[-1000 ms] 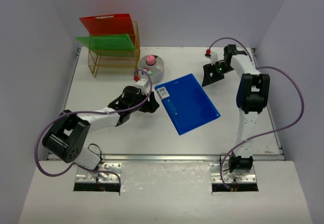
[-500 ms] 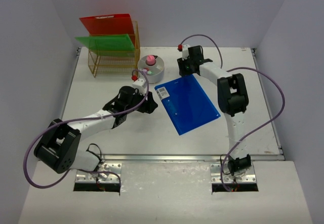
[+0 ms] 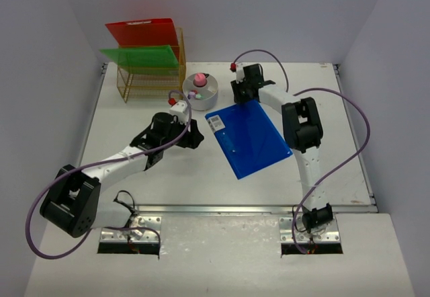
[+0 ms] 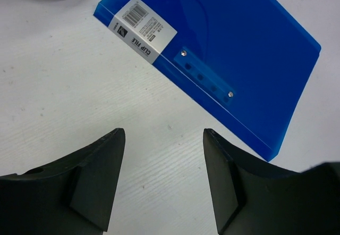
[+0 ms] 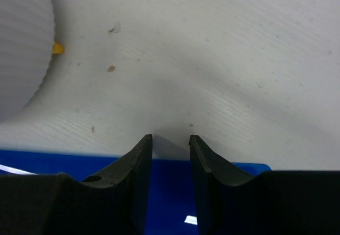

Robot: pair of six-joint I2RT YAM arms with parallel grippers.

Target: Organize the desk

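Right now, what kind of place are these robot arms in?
Probably a lab mock-up of an office: a white desk boxed in by pale walls, a blue clip file lying flat, and a gold wire rack holding a red folder and a green folder.

Only legible text: "CLIP FILE", black capitals on a white label (image 4: 142,27) stuck at the spine corner of the blue clip file (image 4: 234,49), left wrist view. The words run along the label's edge nearest the file's spine. The same label carries a barcode (image 4: 134,15) with a row of digits beside it, too small to read. Small dark boxes of finer print sit on the label next to the barcode, illegible. In the top view the label (image 3: 216,123) shows as a white patch with dark marks, nothing legible there. Right wrist view: no readable text.
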